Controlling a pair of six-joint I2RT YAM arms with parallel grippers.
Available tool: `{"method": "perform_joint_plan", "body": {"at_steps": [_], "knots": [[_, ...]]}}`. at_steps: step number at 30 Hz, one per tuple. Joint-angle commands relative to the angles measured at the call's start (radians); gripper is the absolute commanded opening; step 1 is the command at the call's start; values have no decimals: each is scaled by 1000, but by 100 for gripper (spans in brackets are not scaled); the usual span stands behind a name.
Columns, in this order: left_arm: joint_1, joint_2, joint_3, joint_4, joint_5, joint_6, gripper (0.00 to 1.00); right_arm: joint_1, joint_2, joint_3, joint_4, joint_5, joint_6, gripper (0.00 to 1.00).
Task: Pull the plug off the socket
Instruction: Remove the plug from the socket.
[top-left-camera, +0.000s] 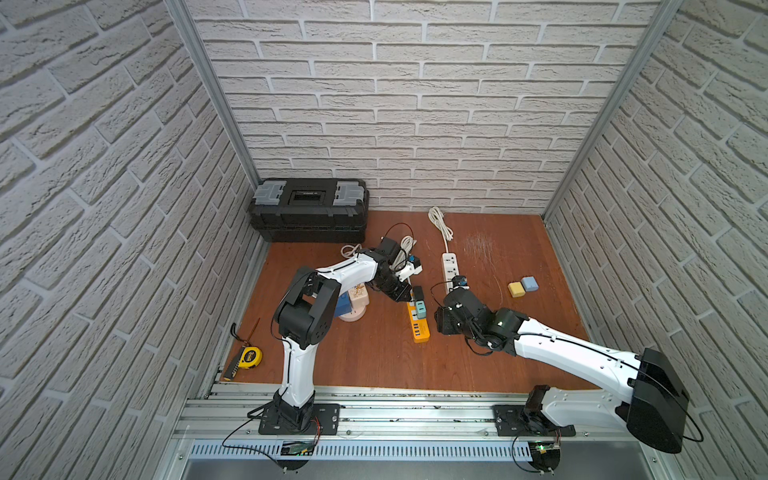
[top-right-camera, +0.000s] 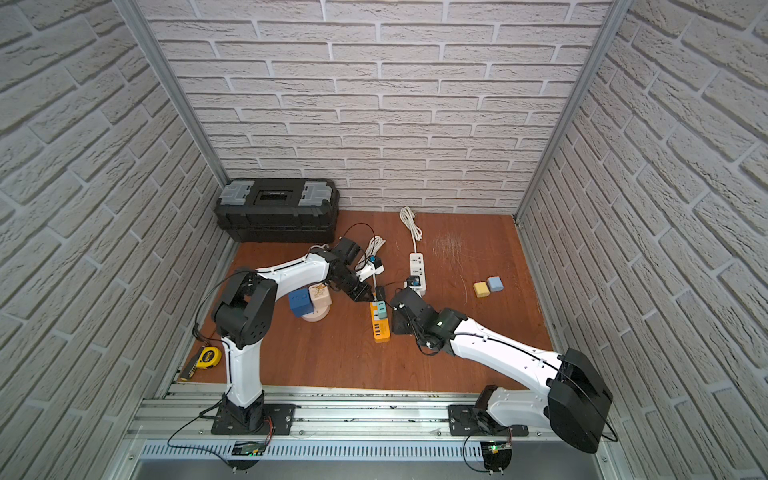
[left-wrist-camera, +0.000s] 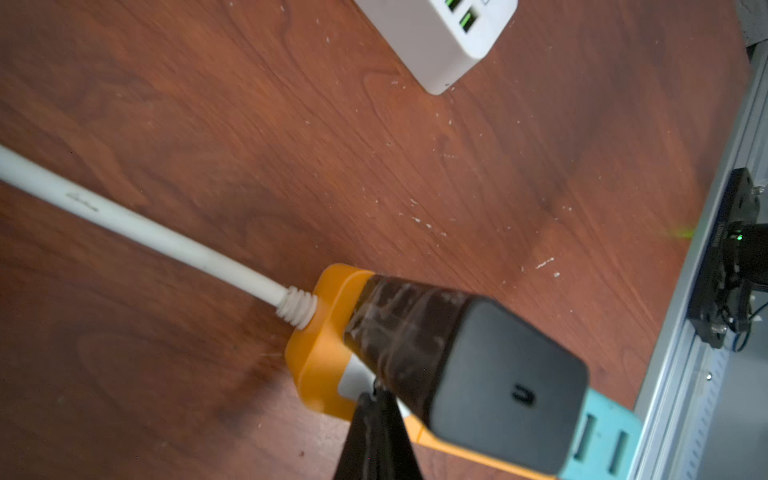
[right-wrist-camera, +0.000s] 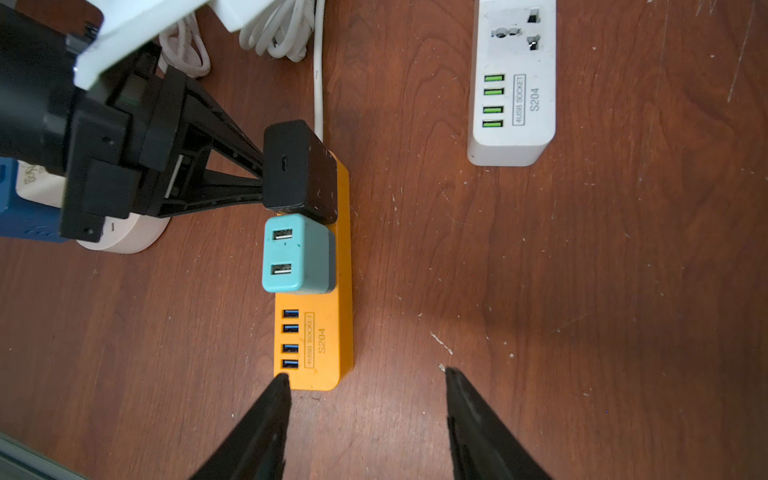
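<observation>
Orange power strip (right-wrist-camera: 332, 332) is lying flat on the tabletop (right-wrist-camera: 582, 291). We're seeing the black plug (right-wrist-camera: 299, 170) sitting in its socket at the cord end of the strip, w/ a teal USB adapter (right-wrist-camera: 297, 253) plugged in just beside it.

We're reading the left gripper (right-wrist-camera: 261, 185) as closed. Its fingers (right-wrist-camera: 224, 137) are sitting together in a point, w/ the tips touching the side of the black plug, not clamping round it. In the left wrist view the tips are sitting right beside the plug, over the strip's white face. We can't tell if they're pressing on it.

Right gripper (right-wrist-camera: 365, 378) is hovering w/ its fingers apart at the USB-port end of the strip, holding nothing. One fingertip (right-wrist-camera: 276, 395) is lining up w/ the strip's corner, but contact is unclear.

White cord (left-wrist-camera: 145, 232) is running from the strip across the tabletop. White power strip (right-wrist-camera: 513, 104) is lying nr, apart from the orange one.

In a top view we're also noting a black toolbox (top-left-camera: 309, 210) by the back wall, a tape measure (top-left-camera: 250, 357) nr the front edge, and a yellow block (top-left-camera: 516, 289) touching a blue block (top-left-camera: 530, 284) on the right arm's side.
</observation>
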Motion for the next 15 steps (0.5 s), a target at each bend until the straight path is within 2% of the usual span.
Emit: {"method": "perform_joint_plan", "body": {"at_steps": [1, 15], "knots": [[13, 21, 20, -1, 24, -14, 0, -6, 29, 11, 39, -21, -14, 60], [33, 49, -7, -4, 20, -27, 0, -6, 296, 214, -7, -62, -91, 56]]}}
